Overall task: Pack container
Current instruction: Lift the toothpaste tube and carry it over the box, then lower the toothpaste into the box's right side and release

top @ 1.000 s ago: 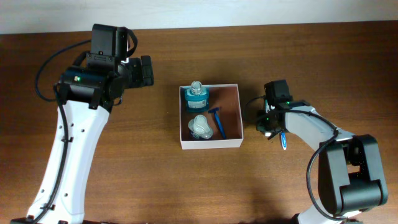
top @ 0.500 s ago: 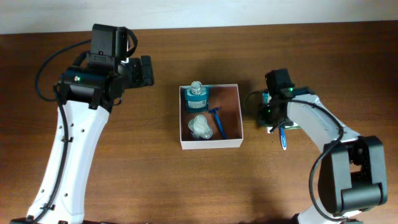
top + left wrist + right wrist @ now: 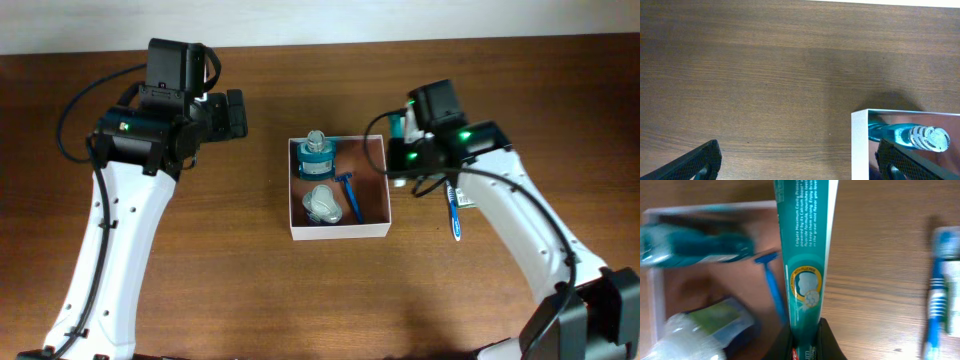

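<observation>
Since the container [image 3: 340, 231] is thin cardboard with low walls, I judge it light, stiff enough across the floor, but easily shoved or dented at the rim. The best hold is probably a pinch on a bare stretch of the right or near wall, and loading should come from above without brushing it. It sits mid-tabletop [image 3: 250, 290], between the two arms. Its left half holds a teal bottle [image 3: 317, 155] at the far side and a clear-wrapped item [image 3: 321, 203] nearer, with a blue razor [image 3: 352, 195] beside them just right of the centre; only a strip of the floor along the right wall is bare. At the far right corner the right jaws are clamped on one end of a green toothpaste tube [image 3: 802, 255], which reaches over the right wall. The tube is probably soft and may flex. A toothbrush [image 3: 455, 210] lies on the tabletop right of the container, apart from it. The left jaws stand wide apart, empty, well off to the far left.
</observation>
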